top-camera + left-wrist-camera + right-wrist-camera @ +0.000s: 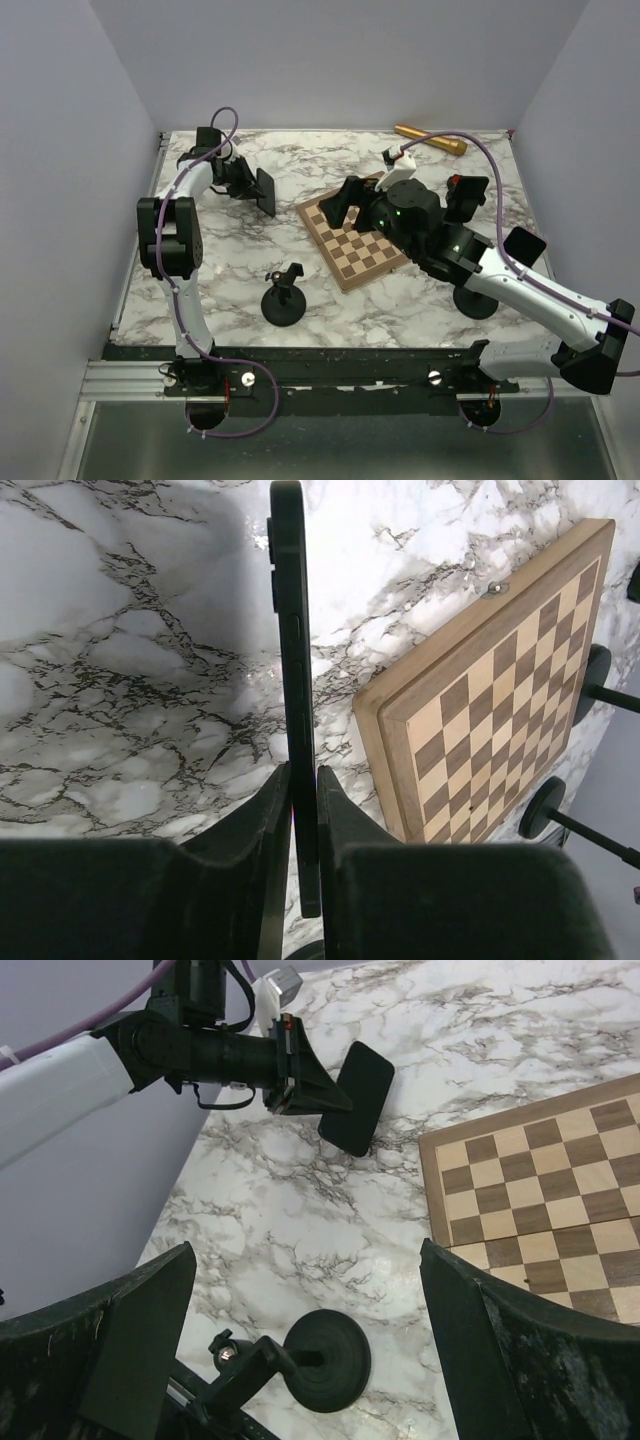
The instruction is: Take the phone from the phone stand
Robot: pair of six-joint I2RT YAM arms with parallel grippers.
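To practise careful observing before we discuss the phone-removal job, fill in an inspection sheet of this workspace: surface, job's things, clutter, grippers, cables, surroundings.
Surface: white marble-pattern table; no spills seen.
Job's things: the phone is off the phone stand and held at the far left; the stand sits empty near the front.
Clutter: chessboard at the centre; gold rod at the far edge; black round base partly under the right arm.
Grippers: left gripper closed on the phone's two faces; right gripper wide open, holding nothing.
Cables: purple cables run along both arms.
Surroundings: plain grey walls on three sides.
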